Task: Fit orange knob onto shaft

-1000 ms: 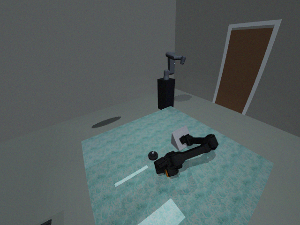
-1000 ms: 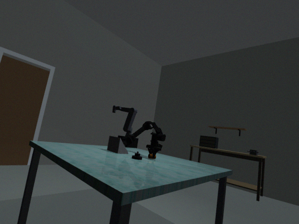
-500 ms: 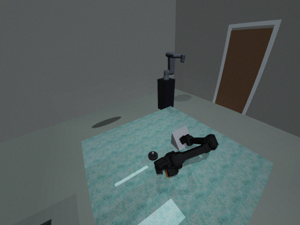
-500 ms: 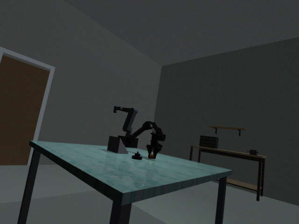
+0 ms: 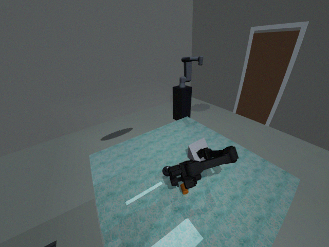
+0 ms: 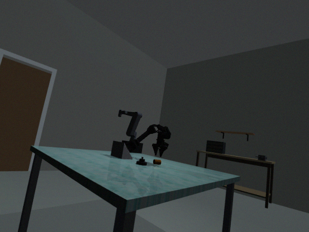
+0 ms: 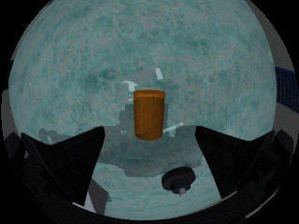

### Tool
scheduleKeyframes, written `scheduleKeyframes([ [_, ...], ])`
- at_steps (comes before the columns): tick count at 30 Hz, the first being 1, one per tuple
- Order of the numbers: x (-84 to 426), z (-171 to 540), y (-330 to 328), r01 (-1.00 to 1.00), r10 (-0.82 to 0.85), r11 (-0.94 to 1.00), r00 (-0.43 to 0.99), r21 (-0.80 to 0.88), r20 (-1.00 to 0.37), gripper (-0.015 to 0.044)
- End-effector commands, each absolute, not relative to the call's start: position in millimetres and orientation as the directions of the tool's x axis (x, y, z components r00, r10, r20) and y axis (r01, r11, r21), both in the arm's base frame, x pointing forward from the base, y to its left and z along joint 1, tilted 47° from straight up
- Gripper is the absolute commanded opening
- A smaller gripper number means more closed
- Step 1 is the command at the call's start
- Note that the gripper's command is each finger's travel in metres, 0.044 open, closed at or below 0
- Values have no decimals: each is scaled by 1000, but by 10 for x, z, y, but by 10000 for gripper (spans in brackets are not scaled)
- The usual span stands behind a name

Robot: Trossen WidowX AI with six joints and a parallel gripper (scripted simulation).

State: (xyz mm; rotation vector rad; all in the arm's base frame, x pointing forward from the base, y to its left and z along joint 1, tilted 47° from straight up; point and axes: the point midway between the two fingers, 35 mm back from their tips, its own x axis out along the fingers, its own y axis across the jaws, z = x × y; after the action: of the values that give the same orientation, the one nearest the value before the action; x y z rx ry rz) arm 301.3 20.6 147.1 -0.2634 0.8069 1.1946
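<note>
The orange knob (image 5: pixel 184 189) (image 6: pixel 157 162) (image 7: pixel 149 115) lies on its side on the table; its hole does not show. My gripper (image 6: pixel 158 155) (image 7: pixel 150 132) is wide open and empty, pointing down a little above the knob, which shows between and ahead of the fingertips in the wrist view. The black round pedestal (image 6: pixel 141 163) (image 7: pixel 178 179) stands on the table close to the knob, with its short shaft (image 6: pixel 142 158) (image 7: pixel 182 191) upright. In the top view the arm partly covers the pedestal (image 5: pixel 166 171). The shaft's flat side cannot be made out.
A grey wedge-shaped block (image 5: pixel 197 148) (image 6: pixel 119 150) stands on the teal table (image 5: pixel 119 170) (image 6: pixel 82 165), beside the arm's base. Bright light patches lie on the tabletop. Another arm on a black stand (image 5: pixel 182 102) is beyond the table. A workbench (image 6: pixel 237 157) stands against the far wall.
</note>
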Motion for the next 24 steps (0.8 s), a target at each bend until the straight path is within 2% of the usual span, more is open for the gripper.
scheduleKeyframes([
  [1, 3014, 1485, 190, -901, 720, 375, 134, 218, -681, 440],
  [3, 3016, 1487, 192, -873, 716, 411, 131, 262, -686, 440],
  [6, 3021, 1494, 198, -715, 699, 551, 115, 430, -705, 440],
  [10, 3028, 1506, 207, -403, 675, 698, 94, 591, -732, 440],
  [13, 3031, 1516, 213, -127, 655, 755, 79, 644, -752, 440],
  [16, 3035, 1527, 219, 159, 634, 756, 65, 635, -771, 440],
  [20, 3039, 1543, 225, 512, 605, 669, 47, 539, -795, 440],
  [24, 3042, 1557, 230, 682, 582, 581, 34, 444, -812, 440],
])
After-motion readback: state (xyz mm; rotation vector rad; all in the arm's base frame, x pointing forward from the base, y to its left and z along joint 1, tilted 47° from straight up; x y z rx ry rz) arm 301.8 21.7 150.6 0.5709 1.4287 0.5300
